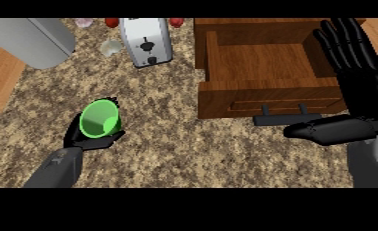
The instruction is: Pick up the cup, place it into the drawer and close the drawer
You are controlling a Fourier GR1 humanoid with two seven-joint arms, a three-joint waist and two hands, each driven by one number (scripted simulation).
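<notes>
Green cup (100,120), mouth up, is clamped in my left hand's (90,139) curled fingers near the counter's (184,150) front-left; the open wooden drawer (258,65) lies well right, beside my straight-fingered right hand (354,82).

The desk (184,155) has a speckled stone top, brown and beige with dark flecks, and it fills most of the view. A silver toaster (148,41) stands near the desk's far edge, with a dark knob on its pale middle. Well to the left of the toaster is a big grey rounded body (33,40), cut off by the view's edge; what it is cannot be told. Just beside the toaster's left side sits a small pale, glassy thing (111,48). Behind the toaster are a left red thing (111,22) and a right red thing (176,22), one at each far corner. A pinkish thing (83,23) lies further left. Far left of the toaster, a wood strip (7,75) borders the stone. The light is even.
</notes>
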